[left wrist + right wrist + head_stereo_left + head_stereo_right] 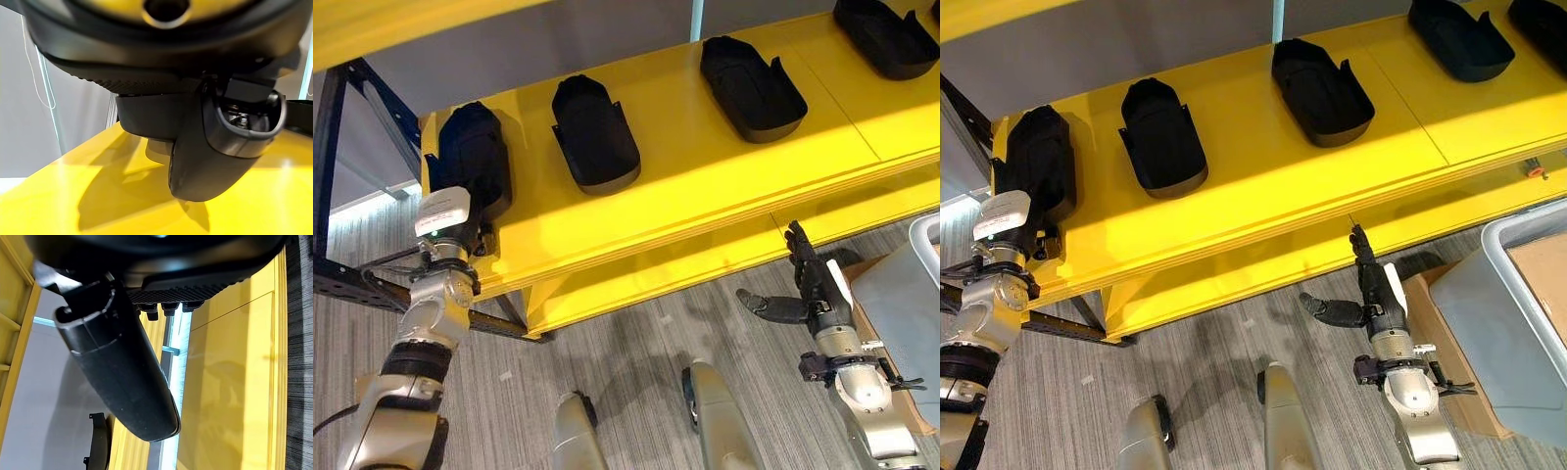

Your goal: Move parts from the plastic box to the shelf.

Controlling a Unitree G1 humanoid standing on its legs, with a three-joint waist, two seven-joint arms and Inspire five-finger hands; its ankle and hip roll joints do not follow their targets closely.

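I read no label or writing on any part or on the shelf.

Shelf (705, 176): yellow, running across the head views, with black parts lying on it in a row, well apart from one another.

Leftmost part (475, 152): at the shelf's left end, its long axis running from the front edge toward the back, tapered end at the back. My left hand (470, 230) sits at its near end; the fingers are hidden against the part, so I cannot tell whether they grip it. In the left wrist view the thumb (215, 152) hangs just above the yellow surface.

Second part (595, 132), third part (751, 88) and fourth part (886, 37): each lies open side up, long axis front to back and leaning slightly, rounded end toward the front edge and the raised prongs toward the back.

Right hand (1371, 289): below the shelf's front edge, fingers straight and pointing up, thumb spread out sideways, holding nothing.

Plastic box (1489, 333): grey, beside my right arm, with a cardboard box (1435, 323) against its lower side.
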